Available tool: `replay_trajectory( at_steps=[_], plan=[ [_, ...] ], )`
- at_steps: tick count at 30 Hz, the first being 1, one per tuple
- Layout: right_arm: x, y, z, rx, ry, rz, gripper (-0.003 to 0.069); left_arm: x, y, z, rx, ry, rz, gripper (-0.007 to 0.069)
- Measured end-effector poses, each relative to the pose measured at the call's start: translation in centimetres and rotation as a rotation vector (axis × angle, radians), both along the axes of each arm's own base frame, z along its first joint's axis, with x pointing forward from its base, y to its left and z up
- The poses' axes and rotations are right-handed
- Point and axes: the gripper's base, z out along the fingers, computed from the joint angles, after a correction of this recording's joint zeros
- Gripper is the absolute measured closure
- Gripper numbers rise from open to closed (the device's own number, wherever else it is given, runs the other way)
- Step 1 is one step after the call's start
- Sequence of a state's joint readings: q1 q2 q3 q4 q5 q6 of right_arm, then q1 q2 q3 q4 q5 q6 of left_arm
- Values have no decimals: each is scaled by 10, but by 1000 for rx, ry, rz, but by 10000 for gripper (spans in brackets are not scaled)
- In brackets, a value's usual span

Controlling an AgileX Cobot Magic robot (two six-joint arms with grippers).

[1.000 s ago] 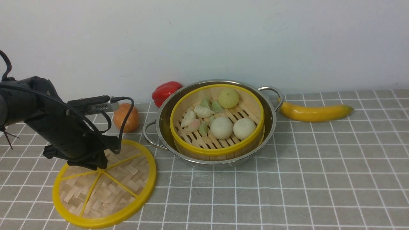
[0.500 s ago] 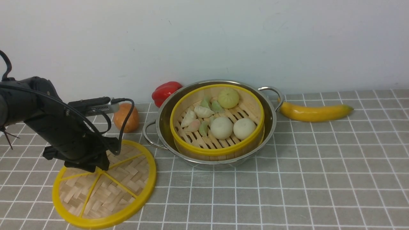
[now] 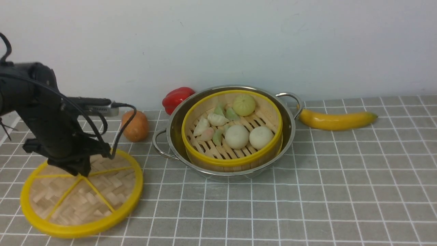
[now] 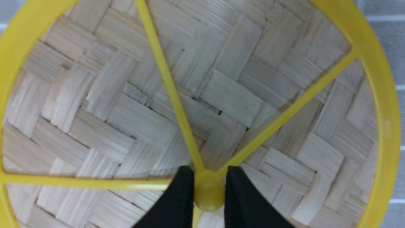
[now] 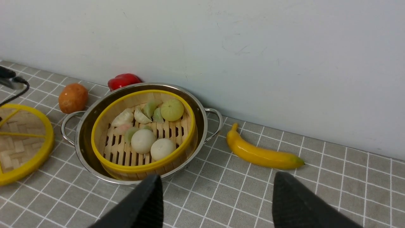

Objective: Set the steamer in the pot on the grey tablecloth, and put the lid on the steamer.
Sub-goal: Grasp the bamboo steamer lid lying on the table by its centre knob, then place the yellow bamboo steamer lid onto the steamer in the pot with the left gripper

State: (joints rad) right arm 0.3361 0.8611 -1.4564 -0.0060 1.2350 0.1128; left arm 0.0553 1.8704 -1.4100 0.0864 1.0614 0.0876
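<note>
The steamer (image 3: pixel 232 161) sits inside the pot (image 3: pixel 173 128) on the grey tablecloth (image 3: pixel 341 191) and holds buns and dumplings. The lid (image 3: pixel 85 205) is at the front left, clear of the pot and tilted toward me. My left gripper (image 3: pixel 80 171) is shut on the lid's yellow hub; in the left wrist view the fingertips (image 4: pixel 182 190) pinch the hub (image 4: pixel 207 198) and the woven lid (image 4: pixel 227 95) fills the picture. My right gripper (image 5: pixel 218 196) is open and empty, above the cloth in front of the pot (image 5: pixel 84 126) and steamer (image 5: pixel 139 167). It is out of the front view.
A red pepper (image 3: pixel 177 97) and an orange fruit (image 3: pixel 135 126) lie behind and left of the pot, near the wall. A banana (image 3: pixel 336 119) lies to the right of the pot. The left arm's cable hangs beside the orange fruit.
My left gripper has moved to the left with the lid held by its hub, farther from the pot. The pot and steamer have not moved.
</note>
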Motion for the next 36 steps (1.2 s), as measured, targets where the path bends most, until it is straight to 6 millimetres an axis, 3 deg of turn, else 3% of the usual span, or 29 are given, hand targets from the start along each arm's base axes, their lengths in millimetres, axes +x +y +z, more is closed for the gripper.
replay_trajectory(
  at_steps=[1,2,4,5,6,8,11,14,16,17,18,24,36],
  plan=[
    [0,0,0,0,0,0,198,-1,0,0,4,6,0,512],
    [0,0,0,1,0,-1,198,7,1,27,23,-34,1,512],
    [0,0,0,4,1,-2,198,16,-6,56,19,-104,-12,512],
    [0,0,0,4,1,-2,198,16,-7,59,20,-111,-17,512],
    [0,0,0,4,1,-2,198,23,-23,79,0,-178,-62,512],
    [0,0,0,5,2,-3,198,29,-53,97,-33,-252,-142,512],
    [0,0,0,8,3,-4,198,36,-101,108,-78,-333,-253,512],
    [0,0,0,8,3,-4,198,46,-157,99,-122,-381,-370,512],
    [0,0,0,8,3,-4,198,50,-182,90,-132,-381,-418,512],
    [0,0,0,8,3,-4,198,52,-185,85,-132,-374,-423,512],
    [0,0,0,8,3,-4,198,56,-202,74,-137,-367,-455,512],
    [0,0,0,13,4,-1,198,73,-224,39,-172,-322,-471,512],
    [0,0,0,35,11,-12,198,80,-236,21,-263,-316,-494,512]
  ],
)
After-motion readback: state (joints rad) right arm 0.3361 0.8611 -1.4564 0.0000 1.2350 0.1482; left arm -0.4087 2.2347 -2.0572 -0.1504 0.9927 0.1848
